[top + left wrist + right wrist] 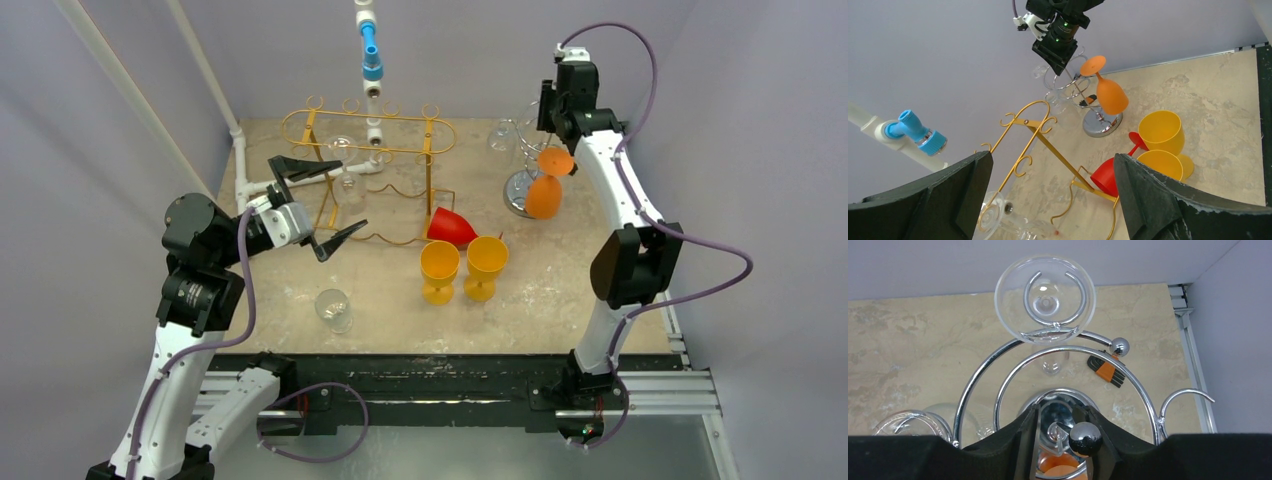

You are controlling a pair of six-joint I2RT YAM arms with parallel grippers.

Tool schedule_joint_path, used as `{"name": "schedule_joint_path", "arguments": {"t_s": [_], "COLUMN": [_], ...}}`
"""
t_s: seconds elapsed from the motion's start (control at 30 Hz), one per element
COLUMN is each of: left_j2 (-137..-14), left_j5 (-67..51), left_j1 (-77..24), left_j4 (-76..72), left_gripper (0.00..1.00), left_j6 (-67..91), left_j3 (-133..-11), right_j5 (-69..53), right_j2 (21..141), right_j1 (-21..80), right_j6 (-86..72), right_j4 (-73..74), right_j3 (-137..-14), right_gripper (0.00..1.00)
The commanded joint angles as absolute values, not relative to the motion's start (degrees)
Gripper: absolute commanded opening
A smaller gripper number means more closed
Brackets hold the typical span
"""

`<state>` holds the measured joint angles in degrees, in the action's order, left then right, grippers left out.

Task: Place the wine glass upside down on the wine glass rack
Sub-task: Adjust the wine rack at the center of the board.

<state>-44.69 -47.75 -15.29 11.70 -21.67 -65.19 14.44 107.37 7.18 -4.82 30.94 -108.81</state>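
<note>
An orange wine glass (544,195) hangs upside down and tilted on the chrome wine glass rack (520,190) at the back right. It also shows in the left wrist view (1110,97). My right gripper (548,125) is just above the rack, apart from the glass. In the right wrist view its jaws (1062,412) stand slightly apart over a chrome ball end, with the orange foot (1060,469) below. My left gripper (325,203) is wide open and empty near the gold rack (370,135).
A clear glass (1045,297) hangs on the chrome rack's far side. Another clear glass (347,185) hangs on the gold rack. A red glass (450,228) lies on its side. Two yellow glasses (440,270) (486,265) and a clear glass (333,308) stand mid-table.
</note>
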Motion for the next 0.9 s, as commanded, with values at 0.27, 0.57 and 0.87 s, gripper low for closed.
{"name": "schedule_joint_path", "arguments": {"t_s": [0.27, 0.57, 0.87], "left_j2": [-44.74, -44.03, -43.07], "left_j5": [-47.17, -47.29, -47.07], "left_j1": [-15.38, -15.38, -15.38], "left_j4": [11.16, 9.9, 10.18], "left_gripper": [1.0, 1.0, 1.0], "left_j6": [-21.47, -20.57, -21.33], "left_j3": [-67.12, -66.25, -65.76], "right_j5": [17.8, 30.04, 34.59], "right_j2": [102.42, 97.99, 98.22], "right_j1": [7.03, 7.03, 7.03], "right_j6": [-4.1, -11.14, -26.75], "right_j4": [23.72, 21.16, 20.96], "right_j3": [-104.02, -100.86, -100.05], "right_gripper": [0.02, 0.0, 0.0]}}
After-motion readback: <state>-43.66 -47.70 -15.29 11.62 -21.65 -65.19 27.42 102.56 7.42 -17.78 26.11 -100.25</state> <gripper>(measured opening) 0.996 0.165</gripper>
